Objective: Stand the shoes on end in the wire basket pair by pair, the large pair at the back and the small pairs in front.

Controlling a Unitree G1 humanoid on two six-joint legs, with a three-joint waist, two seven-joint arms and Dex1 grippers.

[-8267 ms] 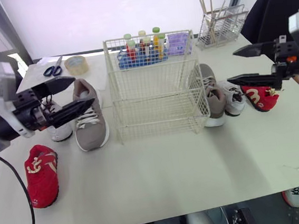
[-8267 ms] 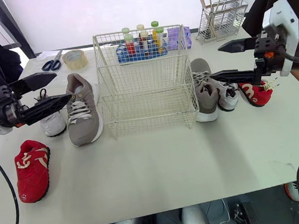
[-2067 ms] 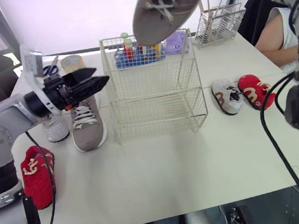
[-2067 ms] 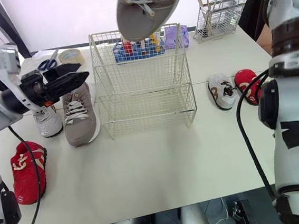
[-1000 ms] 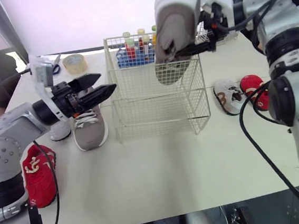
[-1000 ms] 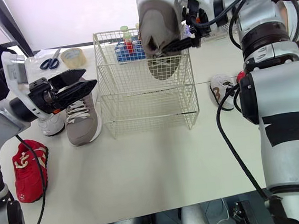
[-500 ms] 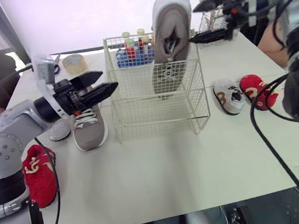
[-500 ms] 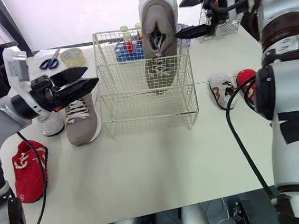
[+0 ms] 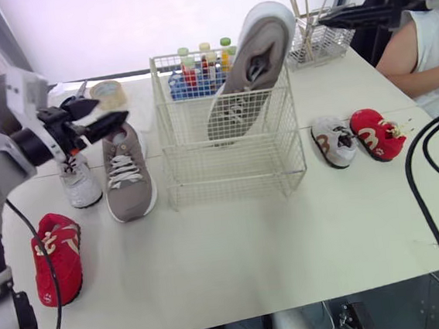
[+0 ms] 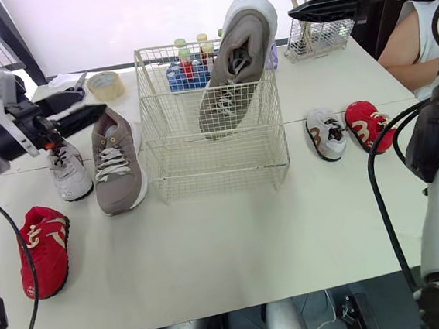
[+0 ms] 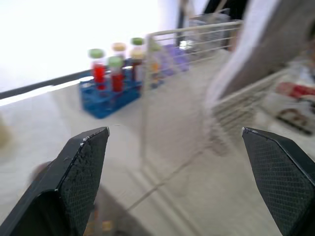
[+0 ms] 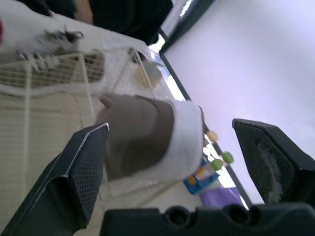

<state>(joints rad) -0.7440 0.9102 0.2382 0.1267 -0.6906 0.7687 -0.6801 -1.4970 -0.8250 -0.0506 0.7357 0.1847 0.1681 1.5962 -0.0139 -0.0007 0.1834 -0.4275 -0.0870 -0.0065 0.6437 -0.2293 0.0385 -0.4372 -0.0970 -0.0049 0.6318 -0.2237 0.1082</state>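
Left gripper (image 11: 173,130) with its two black fingers (image 11: 78,167) spread wide, between them a corner of the wire basket (image 11: 145,93), a blurred large grey shoe (image 11: 275,44) leaning inside it, blue rack (image 11: 110,96) of capped tubes (image 11: 99,66) beyond on the pale table (image 11: 44,118)

Behind the wire basket (image 9: 235,163), mesh and the grey shoe (image 9: 252,60) partly hide the tube rack (image 9: 195,86). Left of the basket, the left gripper (image 9: 113,108) covers the heel of the white shoe (image 9: 80,189). Right of it, a person's arm (image 9: 419,52) is cut off.
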